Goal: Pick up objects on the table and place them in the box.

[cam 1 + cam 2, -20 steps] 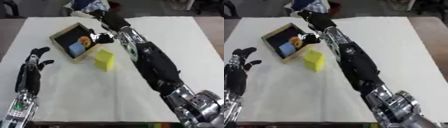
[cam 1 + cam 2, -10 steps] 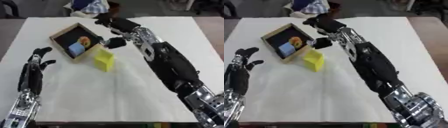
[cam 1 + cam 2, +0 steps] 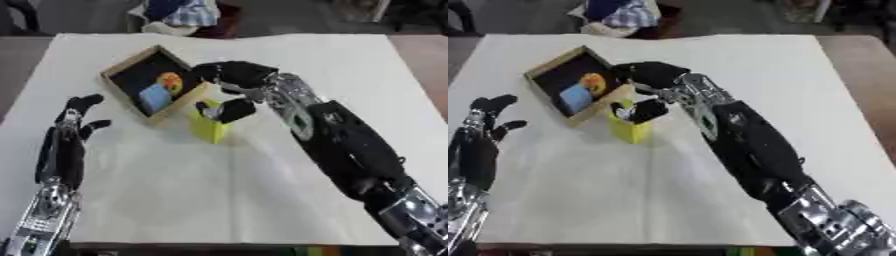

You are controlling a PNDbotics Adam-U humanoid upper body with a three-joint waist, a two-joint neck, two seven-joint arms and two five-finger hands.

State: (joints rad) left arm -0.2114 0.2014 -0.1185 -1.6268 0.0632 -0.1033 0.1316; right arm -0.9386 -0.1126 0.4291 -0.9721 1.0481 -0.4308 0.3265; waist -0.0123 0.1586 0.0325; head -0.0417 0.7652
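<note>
We see our right hand (image 3: 234,85) reaching across the white table (image 3: 350,65) to the yellow block (image 3: 210,128), which stands just outside the near corner of the wooden box (image 3: 129,65). The hand's fingers are curled over the top of the block and the thumb hangs against its upper right side, so the hand pinches the block's top; the block's base seems to sit on the table, touching or almost touching the box wall.

Inside the box lie a blue block (image 3: 154,98) and, just behind it, a round orange object (image 3: 170,82).

Our left hand (image 3: 73,129) rests idle at the left side of the table, fingers straight and slightly spread, well apart from the box.

The left eye view shows that left arm whole, down to its silver forearm at the lower edge; in the right eye view the arm is cut off at the left border. The right eye view shows more of the silver joint of our right arm in the lower right corner.

The block's top face is hidden under the dark fingers. Beyond the far table edge lies a bundle of blue and white cloth (image 3: 614,12), too blurred to identify.
</note>
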